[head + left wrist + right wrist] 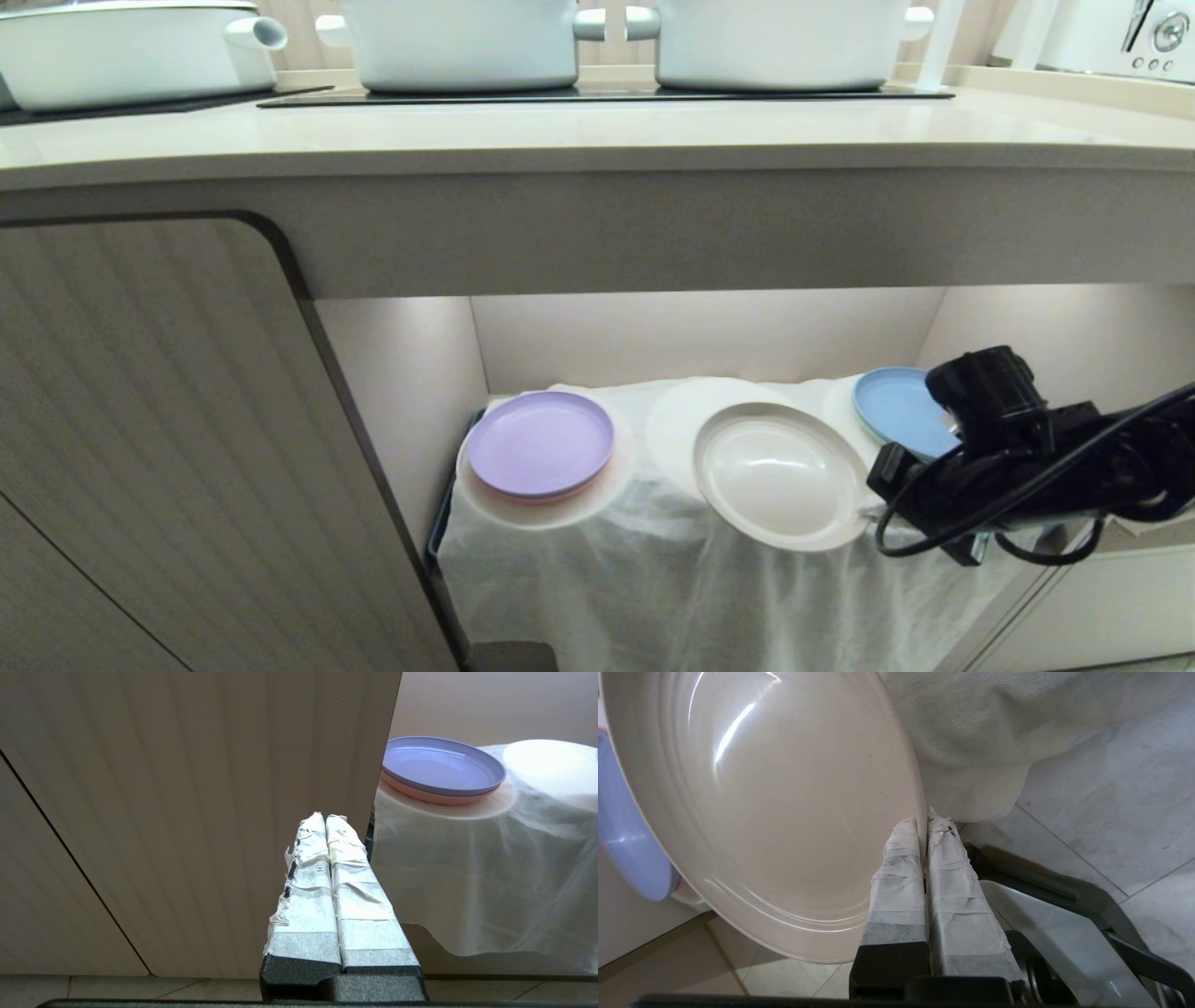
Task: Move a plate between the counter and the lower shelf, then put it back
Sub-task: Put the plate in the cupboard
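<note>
The cream-beige plate hangs tilted at the front of the lit lower shelf, its near edge out over the draped white cloth. My right gripper comes in from the right and is shut on the plate's right rim. In the right wrist view the taped fingers pinch the rim of the plate, one on each face. The counter runs across above the shelf. My left gripper is shut on nothing, parked low beside the ribbed cabinet door.
A lilac plate lies on the shelf's left pad and a blue plate at the back right, behind my right arm. Two white pots and a white pan stand on the counter. The cabinet door borders the shelf on the left.
</note>
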Available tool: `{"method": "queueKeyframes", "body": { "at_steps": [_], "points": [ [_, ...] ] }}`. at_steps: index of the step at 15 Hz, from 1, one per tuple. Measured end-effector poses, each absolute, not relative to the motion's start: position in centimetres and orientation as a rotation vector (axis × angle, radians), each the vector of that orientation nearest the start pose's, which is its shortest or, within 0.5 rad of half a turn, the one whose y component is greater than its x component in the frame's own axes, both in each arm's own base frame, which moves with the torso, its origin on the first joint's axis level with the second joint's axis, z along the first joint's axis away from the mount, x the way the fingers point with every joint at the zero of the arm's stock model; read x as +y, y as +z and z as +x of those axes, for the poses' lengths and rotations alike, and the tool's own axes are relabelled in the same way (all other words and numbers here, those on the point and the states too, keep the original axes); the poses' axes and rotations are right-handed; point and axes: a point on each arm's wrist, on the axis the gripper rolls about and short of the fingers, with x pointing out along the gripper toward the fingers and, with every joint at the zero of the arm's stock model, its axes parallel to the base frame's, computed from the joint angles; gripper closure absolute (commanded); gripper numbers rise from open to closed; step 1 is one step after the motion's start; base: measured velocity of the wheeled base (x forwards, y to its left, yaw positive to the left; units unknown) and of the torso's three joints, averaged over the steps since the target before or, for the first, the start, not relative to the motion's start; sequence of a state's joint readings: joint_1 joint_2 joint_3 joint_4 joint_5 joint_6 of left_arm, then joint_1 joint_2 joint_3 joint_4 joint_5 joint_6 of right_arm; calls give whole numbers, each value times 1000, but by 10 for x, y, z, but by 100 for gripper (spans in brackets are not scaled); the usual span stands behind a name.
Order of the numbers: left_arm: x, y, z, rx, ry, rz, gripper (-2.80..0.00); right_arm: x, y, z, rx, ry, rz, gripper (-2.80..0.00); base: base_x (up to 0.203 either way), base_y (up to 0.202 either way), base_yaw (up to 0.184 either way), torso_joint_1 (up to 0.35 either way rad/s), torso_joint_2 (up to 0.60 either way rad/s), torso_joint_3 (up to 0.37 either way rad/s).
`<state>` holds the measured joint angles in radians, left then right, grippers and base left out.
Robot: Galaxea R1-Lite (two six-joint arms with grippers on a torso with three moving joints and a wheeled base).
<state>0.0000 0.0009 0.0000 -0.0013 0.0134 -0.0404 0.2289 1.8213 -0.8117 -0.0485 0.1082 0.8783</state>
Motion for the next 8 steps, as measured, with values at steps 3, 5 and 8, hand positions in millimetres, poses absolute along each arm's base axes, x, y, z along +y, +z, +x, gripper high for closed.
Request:
{"method": "queueKeyframes", "body": {
  "at_steps": [3,5,8],
  "points": [
    [0,76,-23,-1,13,-40,0,72,97,289,1020,-154,728,0,0,0,0,0,0,0],
    [0,76,-23,-1,13,-40,0,74,96,293,1027,-157,726,0,0,0,0,0,0,0],
    [0,76,-23,-1,13,-40,0,75,91,295,1049,-173,731,0,0,0,0,0,0,0]
  ]
}}
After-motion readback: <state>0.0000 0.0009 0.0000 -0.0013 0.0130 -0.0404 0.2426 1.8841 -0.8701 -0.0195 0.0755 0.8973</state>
